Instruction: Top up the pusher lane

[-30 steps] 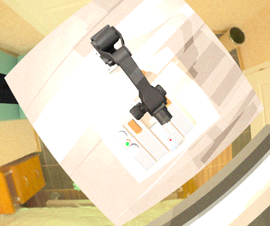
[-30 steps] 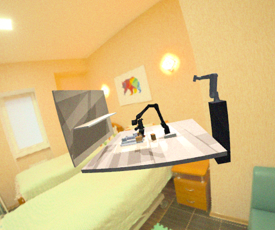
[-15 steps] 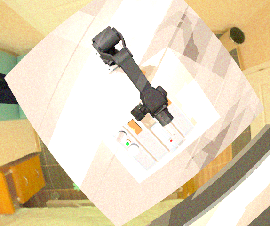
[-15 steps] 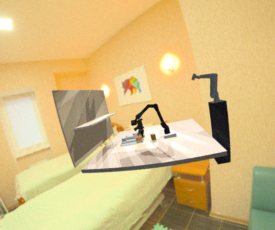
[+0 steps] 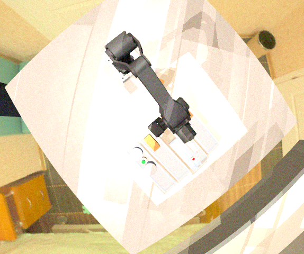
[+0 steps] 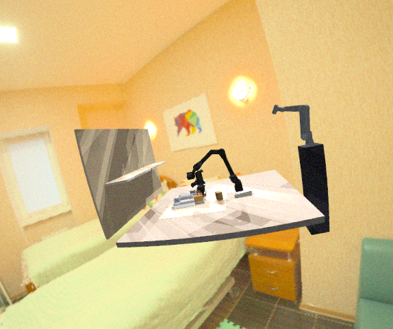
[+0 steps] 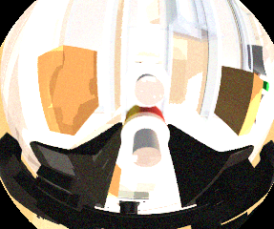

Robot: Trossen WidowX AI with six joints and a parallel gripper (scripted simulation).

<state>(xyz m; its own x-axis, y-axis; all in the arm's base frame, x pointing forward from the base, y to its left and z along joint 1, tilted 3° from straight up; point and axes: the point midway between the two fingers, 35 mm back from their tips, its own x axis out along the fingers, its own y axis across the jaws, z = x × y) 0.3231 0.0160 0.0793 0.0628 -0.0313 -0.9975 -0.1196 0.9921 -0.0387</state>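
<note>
My gripper (image 7: 144,128) is shut on a jar (image 7: 147,145) with a round white lid, seen from above between the black fingers in the wrist view. Just ahead stands another jar (image 7: 149,91) with a similar pale lid, in line with it in the middle lane. A red and yellow band (image 7: 146,113) shows between the two lids; I cannot tell which jar it belongs to. The pusher plate, the low front stop and the bottom of the held jar are hidden. The arm covers both jars in the top view, and they are too small to make out in the exterior view.
An orange block (image 7: 72,91) stands in the lane to the left, and a dark-sided block (image 7: 236,97) in a lane to the right. Two round white things and a green knob (image 5: 143,161) are at the rack's outer side. A brown block (image 6: 218,195) stands near the arm base.
</note>
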